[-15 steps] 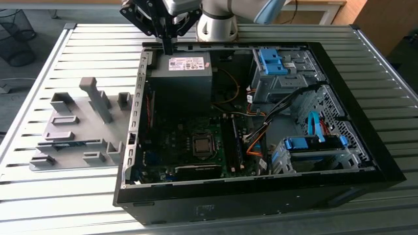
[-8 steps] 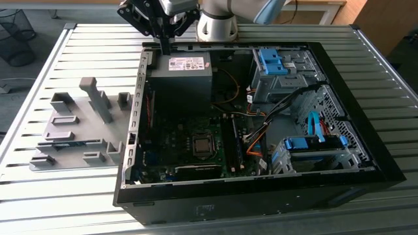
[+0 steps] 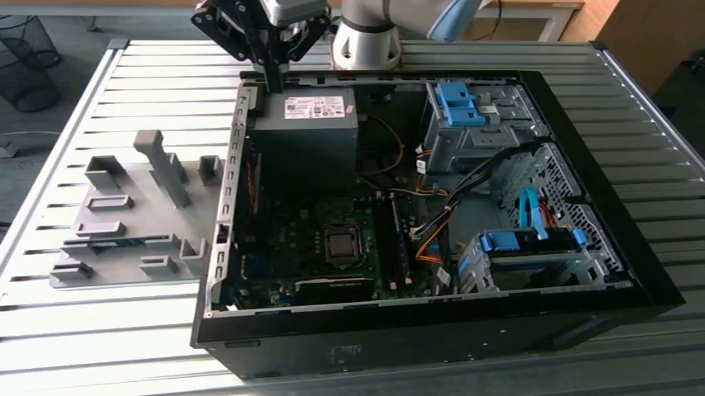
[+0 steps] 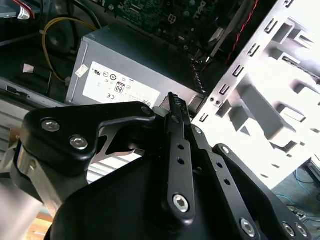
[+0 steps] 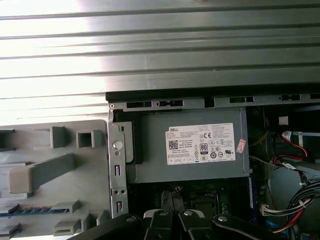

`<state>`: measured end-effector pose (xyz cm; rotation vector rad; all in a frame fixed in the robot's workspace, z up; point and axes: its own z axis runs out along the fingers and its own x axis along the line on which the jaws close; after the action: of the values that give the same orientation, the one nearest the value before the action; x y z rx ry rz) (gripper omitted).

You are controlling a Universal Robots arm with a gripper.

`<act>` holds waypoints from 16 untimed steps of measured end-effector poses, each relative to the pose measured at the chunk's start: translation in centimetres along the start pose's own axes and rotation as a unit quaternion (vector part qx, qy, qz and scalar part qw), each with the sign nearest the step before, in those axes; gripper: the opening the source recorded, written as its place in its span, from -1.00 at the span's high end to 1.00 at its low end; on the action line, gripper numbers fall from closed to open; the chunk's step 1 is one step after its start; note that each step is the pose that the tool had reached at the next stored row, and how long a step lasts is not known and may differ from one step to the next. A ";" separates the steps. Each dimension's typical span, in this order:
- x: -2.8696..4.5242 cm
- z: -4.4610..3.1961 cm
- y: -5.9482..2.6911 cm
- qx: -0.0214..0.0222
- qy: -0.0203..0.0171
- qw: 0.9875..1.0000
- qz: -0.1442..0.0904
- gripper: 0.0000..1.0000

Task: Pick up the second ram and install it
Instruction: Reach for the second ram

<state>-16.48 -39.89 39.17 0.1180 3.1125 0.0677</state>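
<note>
The arm (image 3: 369, 37) rises beyond the far edge of the computer case (image 3: 418, 334). Its gripper (image 3: 271, 81) points straight down over the case's far corner on the exterior view's left. The claw is clenched, fingertips pressed together with nothing between them. Just beneath it, inside the case, sits the grey power supply (image 3: 303, 132). Outside the case wall on that same side, a grey holder (image 3: 132, 221) lies on the slatted table (image 3: 66, 346). The second ram (image 3: 115, 242) stands on edge in the holder, well apart from the gripper. Deeper in the case lie the motherboard (image 3: 319, 239) and its black memory slots (image 3: 391, 239). Blue-tabbed drive cages (image 3: 468, 111) fill the case's opposite side.
</note>
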 end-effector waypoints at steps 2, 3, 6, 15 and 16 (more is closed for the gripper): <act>0.14 0.00 -0.01 0.000 0.000 1.000 0.000 0.80; 0.21 0.00 -0.02 0.000 0.000 1.000 0.000 0.80; 0.44 0.00 -0.03 0.000 0.000 1.000 0.000 0.80; 1.18 0.00 -0.09 0.000 0.000 1.000 0.000 0.80; 1.26 0.00 -0.10 0.000 0.000 1.000 0.000 0.80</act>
<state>-17.75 -39.90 39.14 0.1180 3.1125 0.0676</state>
